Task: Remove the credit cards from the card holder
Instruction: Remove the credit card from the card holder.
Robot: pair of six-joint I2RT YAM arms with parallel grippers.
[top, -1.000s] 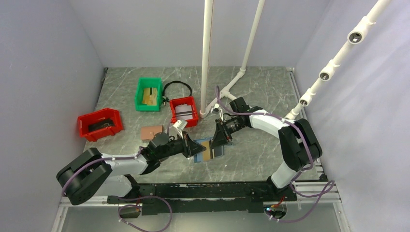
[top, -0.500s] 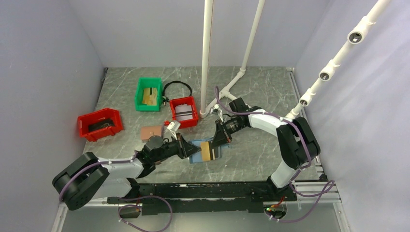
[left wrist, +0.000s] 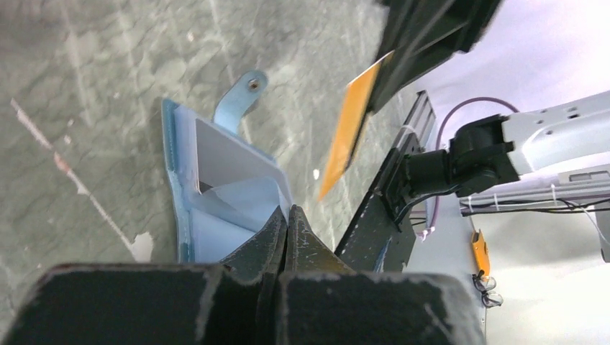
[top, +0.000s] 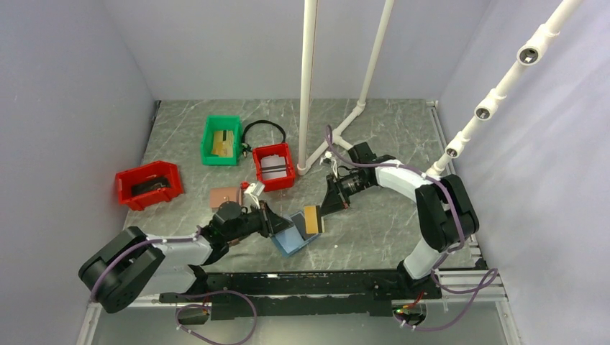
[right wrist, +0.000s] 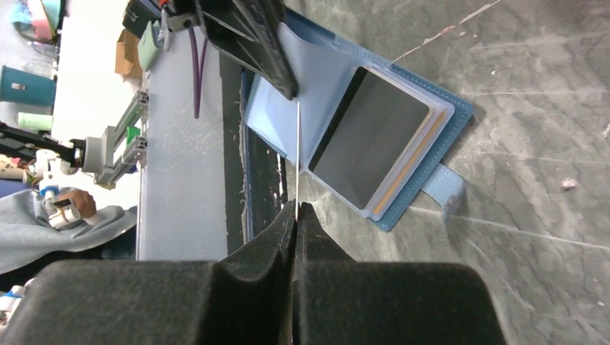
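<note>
The blue card holder [top: 291, 241] is held open and tilted above the table between the arms, its snap tab [left wrist: 242, 97] pointing away. My left gripper [left wrist: 286, 215] is shut on one of its pale inner pockets at the near edge. My right gripper [right wrist: 296, 210] is shut on a gold-tan credit card [top: 311, 220], held clear of the holder; that card [left wrist: 351, 129] hangs on edge beside the holder. In the right wrist view the card [right wrist: 297, 147] shows only as a thin line. A dark card [right wrist: 370, 136] and gold card edges [right wrist: 411, 167] sit in the holder's pocket.
A green bin [top: 221, 140] with tan cards, a small red bin [top: 274, 164] and a larger red bin [top: 149, 185] stand at the back left. A brown wallet [top: 225, 197] lies near the left arm. White pipes [top: 308, 86] rise behind the work spot.
My right gripper has shut on the gold card and drawn it out of the holder. The left gripper turned and tilted the holder.
</note>
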